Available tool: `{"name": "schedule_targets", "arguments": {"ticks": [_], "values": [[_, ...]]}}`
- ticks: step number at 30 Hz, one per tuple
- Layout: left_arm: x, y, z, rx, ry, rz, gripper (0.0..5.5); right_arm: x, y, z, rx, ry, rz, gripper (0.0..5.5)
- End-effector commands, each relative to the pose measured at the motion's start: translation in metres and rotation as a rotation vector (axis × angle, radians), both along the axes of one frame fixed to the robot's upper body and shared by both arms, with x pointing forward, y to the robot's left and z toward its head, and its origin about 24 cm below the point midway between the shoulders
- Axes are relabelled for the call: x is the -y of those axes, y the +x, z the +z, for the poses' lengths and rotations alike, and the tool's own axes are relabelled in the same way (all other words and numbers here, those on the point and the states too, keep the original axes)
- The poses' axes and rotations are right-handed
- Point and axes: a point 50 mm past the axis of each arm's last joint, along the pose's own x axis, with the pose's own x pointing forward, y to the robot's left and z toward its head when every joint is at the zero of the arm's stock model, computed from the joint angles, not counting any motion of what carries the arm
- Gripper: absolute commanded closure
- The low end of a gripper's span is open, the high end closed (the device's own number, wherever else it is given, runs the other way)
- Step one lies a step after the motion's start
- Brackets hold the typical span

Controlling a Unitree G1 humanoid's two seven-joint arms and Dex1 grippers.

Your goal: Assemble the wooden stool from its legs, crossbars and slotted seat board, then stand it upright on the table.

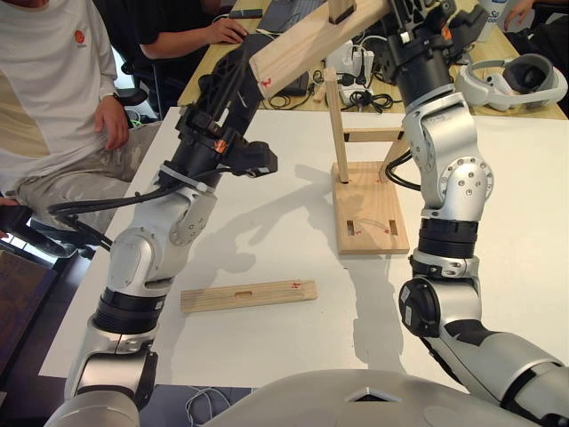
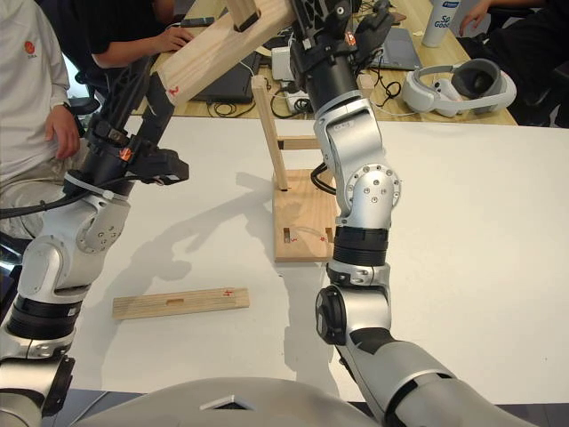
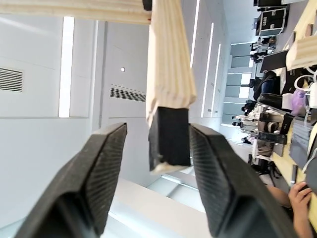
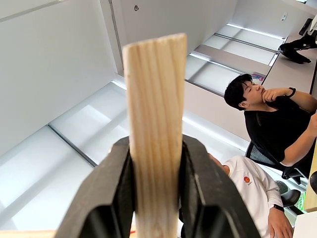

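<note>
Currently right claw clamps raised leg, long axis 8-to-2 o'clock; left claw spread wide at its 8 o'clock end, not gripping.

leg on table | front-left of seat board | leg upright on it

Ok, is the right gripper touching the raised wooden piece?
Touching. The right wrist view shows the right gripper shut on the wooden piece, both fingers pressed flat against it with no gap.
</note>
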Motion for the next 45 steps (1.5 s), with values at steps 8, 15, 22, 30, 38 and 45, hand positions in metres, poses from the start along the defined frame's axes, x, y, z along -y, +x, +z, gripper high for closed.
{"name": "schedule_targets", "arguments": {"ticks": [8, 15, 22, 30, 38, 45], "values": [[-0.053, -0.016, -0.041, -1.723, -1.064, -0.417, 2.44, 0.031, -0.008, 0.013, 0.071, -0.006, -0.089, 4.49], [-0.064, -0.129, -0.057, -2.523, -0.766, -0.512, 2.44, 0.075, -0.025, 0.023, 0.133, -0.114, -0.256, 4.49], [-0.078, -0.169, -0.100, -2.593, -0.376, -0.226, 2.44, 0.071, -0.084, -0.010, 0.115, -0.471, -0.190, 4.49], [-0.096, -0.137, -0.160, -2.209, -0.357, 0.090, 2.44, 0.108, -0.144, -0.093, -0.169, -1.023, -0.151, 4.49], [-0.087, -0.055, -0.167, -1.875, -0.447, 0.132, 2.44, 0.131, -0.122, -0.083, -0.190, -1.039, -0.517, 4.50], [-0.078, -0.021, -0.149, -1.709, -0.547, 0.120, 2.44, 0.134, -0.113, -0.051, -0.088, -0.814, -0.593, 4.50]]}}
